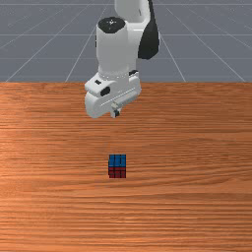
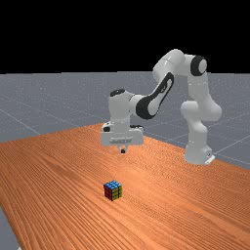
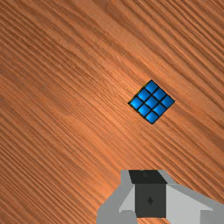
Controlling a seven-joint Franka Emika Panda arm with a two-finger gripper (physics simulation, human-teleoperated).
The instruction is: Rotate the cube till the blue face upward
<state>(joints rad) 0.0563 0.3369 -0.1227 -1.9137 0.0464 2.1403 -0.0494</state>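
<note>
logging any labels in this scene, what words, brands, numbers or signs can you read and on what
No readable words, brands or numbers.
Rubik's cube: no lettering on its blue top.
Gripper: one small dark diamond mark, no text.
Arm's black cap: pale marks, too small to read.

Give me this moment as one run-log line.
cube: on table, blue face up | fingers: shut, empty, raised clear of cube | goal: blue-up orientation met
</note>
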